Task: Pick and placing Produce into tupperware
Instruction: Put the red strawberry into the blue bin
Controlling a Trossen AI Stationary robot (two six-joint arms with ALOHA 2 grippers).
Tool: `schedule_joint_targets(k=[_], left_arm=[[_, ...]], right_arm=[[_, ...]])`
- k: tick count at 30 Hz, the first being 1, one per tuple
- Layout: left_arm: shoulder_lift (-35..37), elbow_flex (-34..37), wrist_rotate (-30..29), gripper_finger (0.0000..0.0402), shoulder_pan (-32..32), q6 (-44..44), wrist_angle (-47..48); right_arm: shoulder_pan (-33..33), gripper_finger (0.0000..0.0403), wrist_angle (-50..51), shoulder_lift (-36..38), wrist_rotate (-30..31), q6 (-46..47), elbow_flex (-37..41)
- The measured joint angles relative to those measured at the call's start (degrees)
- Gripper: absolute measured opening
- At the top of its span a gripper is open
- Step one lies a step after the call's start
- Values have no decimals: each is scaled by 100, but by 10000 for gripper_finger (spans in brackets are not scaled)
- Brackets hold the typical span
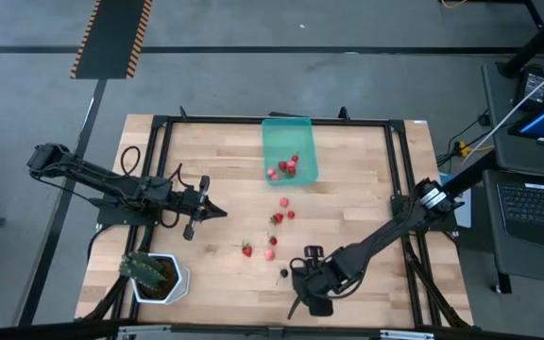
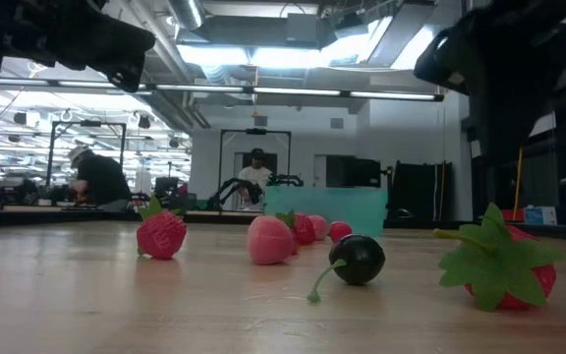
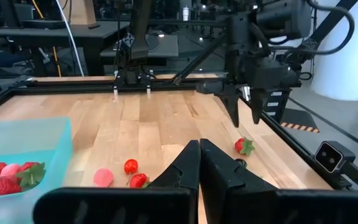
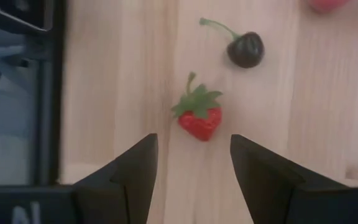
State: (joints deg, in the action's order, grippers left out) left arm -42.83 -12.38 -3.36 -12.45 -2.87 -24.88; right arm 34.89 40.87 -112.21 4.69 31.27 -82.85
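With the right gripper [image 4: 191, 168] part open directly above 1 strawberry [image 4: 199, 118], a dark cherry [image 4: 246, 49] just beyond it, I judge an off-centre descent could nudge the fruit away, while the left gripper [image 3: 199, 163], pinched empty, waits well short of the tupperware [image 1: 289, 149].

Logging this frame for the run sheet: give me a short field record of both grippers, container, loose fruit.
left gripper: fingers shut, empty, above the bare table left of the fruit
right gripper: fingers open, hanging over a strawberry, not gripping it
dark berry: on the table just beyond that strawberry
tupperware: at the table's far edge, a few red fruits inside
loose fruit: several red and pink pieces on the wood between container and right gripper
plant pot: near left corner
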Motion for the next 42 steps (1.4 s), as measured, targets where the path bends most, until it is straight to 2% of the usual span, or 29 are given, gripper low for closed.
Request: schedule_joint_targets(k=[13,31,42], left_arm=[[0,0,1,29,-1,-102,-2],[0,0,2,60,-1,-161,0],[0,0,2,72,0,-168,52]], right_arm=[[-2,204,-231,-374,127,-2,2],[-6,204,-436,-408,132,-7,79],[-9,204,-648,-802,133,-7,82]])
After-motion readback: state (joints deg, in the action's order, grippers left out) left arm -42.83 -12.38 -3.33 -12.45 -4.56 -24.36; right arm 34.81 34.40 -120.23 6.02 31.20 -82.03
